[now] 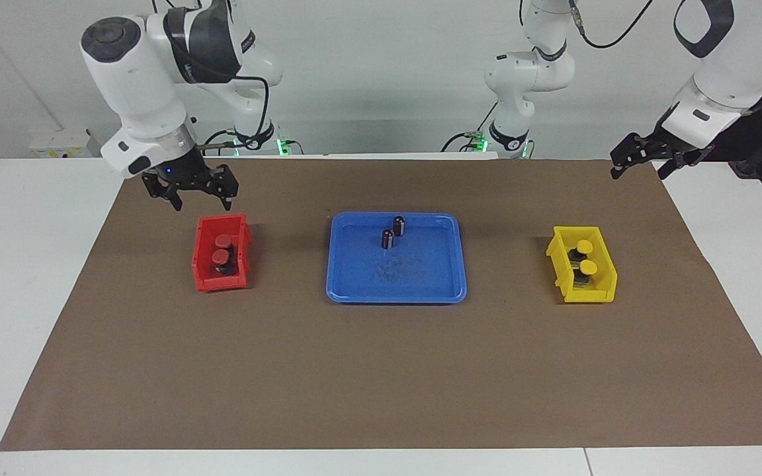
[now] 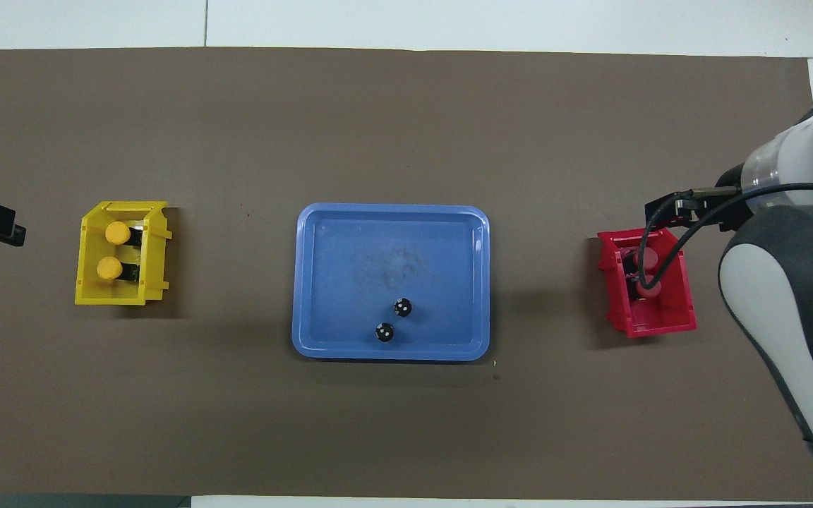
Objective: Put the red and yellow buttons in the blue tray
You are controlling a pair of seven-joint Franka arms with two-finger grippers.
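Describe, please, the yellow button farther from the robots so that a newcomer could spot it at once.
Start at the blue tray mid-table, then go toward the left arm's end to the small yellow bin. Two yellow-capped buttons sit inside; yours is the one farther from the robots than its twin.

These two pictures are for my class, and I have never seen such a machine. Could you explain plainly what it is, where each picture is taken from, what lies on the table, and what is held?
Two white robot arms with two-finger grippers work at a table covered by a brown paper sheet. One picture faces the robots; the other looks down from above them. In the middle lies a wide shallow blue plastic tray holding two capless black cylinders. A small red bin holds two red-capped buttons; a small yellow bin holds two yellow-capped buttons. The right gripper hangs open above the red bin; the left gripper waits at the table's edge. Nothing is held.
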